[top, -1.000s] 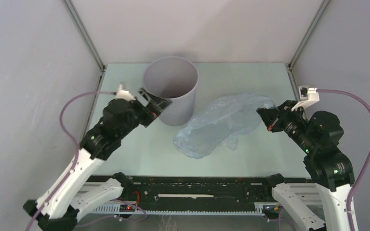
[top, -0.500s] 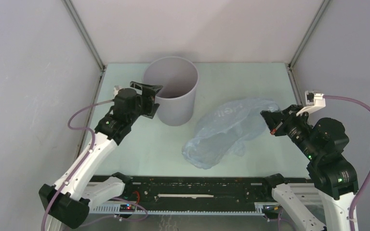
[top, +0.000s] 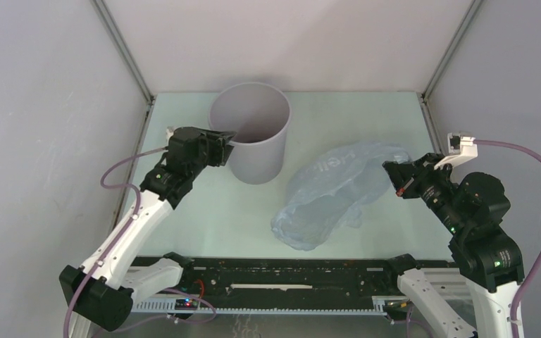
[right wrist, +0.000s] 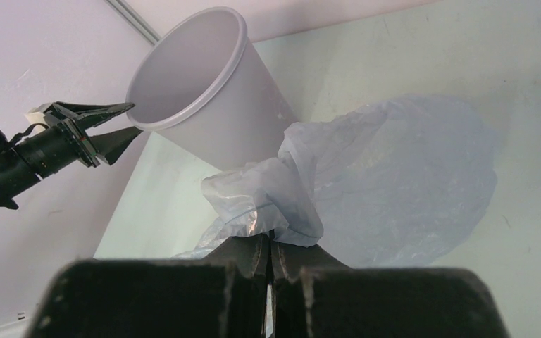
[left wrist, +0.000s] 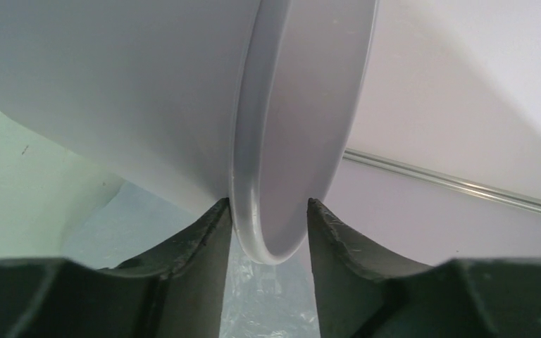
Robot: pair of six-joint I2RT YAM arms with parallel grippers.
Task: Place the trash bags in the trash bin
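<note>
Two grippers are mine. Nearest, my right gripper (right wrist: 269,248) is clenched on a bunched fold of the one bag (top: 327,190). The rest of the bag lies crumpled on the table (top: 204,211), to the right of the bin and outside it. Farther back, my left gripper (top: 222,144) stands parted, its fingers (left wrist: 201,246) straddling the rim of the one bin (top: 257,158). One finger is against the outer wall and the other is inside, clear of the wall. The bin stands upright.
</note>
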